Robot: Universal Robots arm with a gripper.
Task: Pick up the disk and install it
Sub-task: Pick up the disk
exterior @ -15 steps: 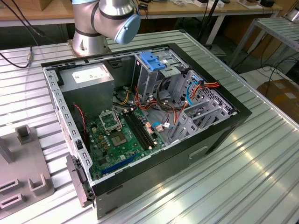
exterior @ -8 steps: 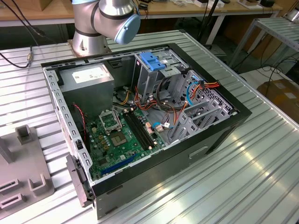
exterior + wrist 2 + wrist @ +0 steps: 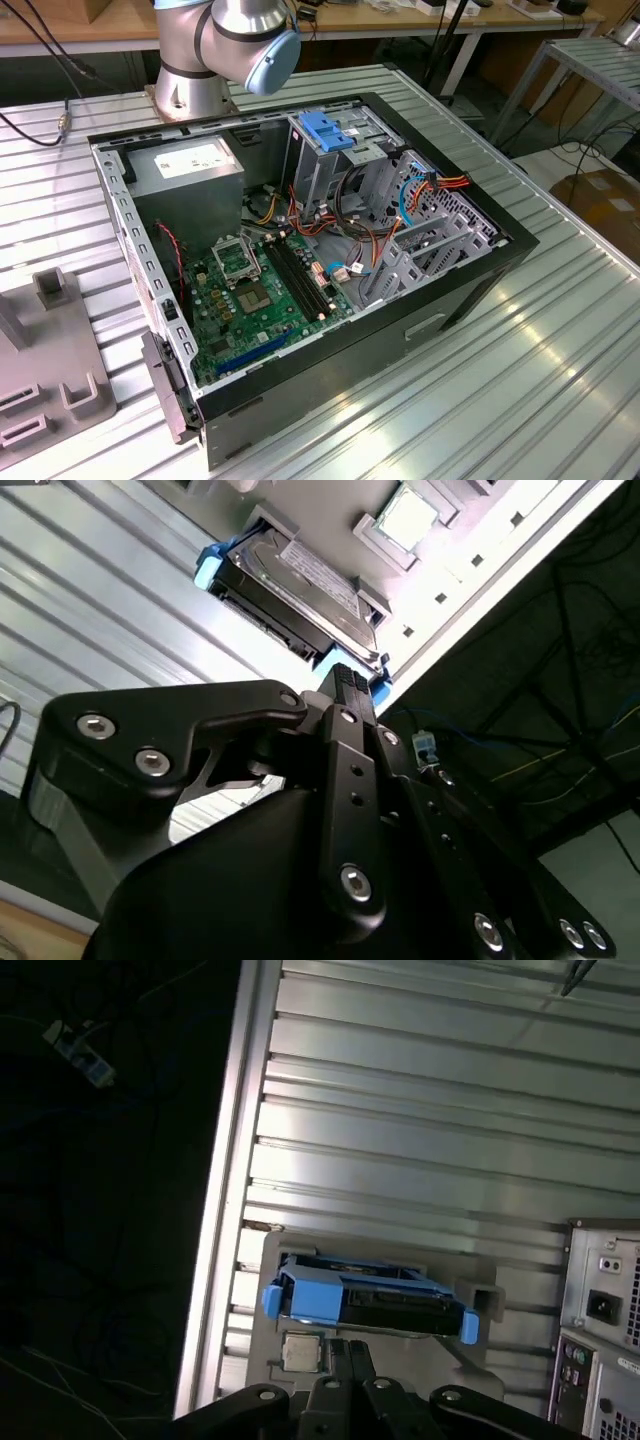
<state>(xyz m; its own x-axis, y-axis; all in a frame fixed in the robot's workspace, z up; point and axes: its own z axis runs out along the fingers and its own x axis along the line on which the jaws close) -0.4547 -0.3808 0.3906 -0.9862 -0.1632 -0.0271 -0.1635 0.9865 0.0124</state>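
Observation:
The disk (image 3: 365,1300) is a grey metal drive in a bright blue plastic frame, lying on a grey holder (image 3: 300,1250) on the ribbed metal table. In the second wrist view the disk (image 3: 300,585) shows its labelled face and blue corners. My gripper (image 3: 346,1353) hovers high above the disk, apart from it. The black fingers (image 3: 345,685) are pressed together with nothing between them, so the gripper is shut and holds nothing.
The open computer case (image 3: 470,290) lies on the table, with a metal drive cage with a blue latch (image 3: 325,130) and a grey power supply box (image 3: 190,170) inside. A processor chip (image 3: 298,1352) rests in the holder. The table's edge (image 3: 225,1210) runs near the holder.

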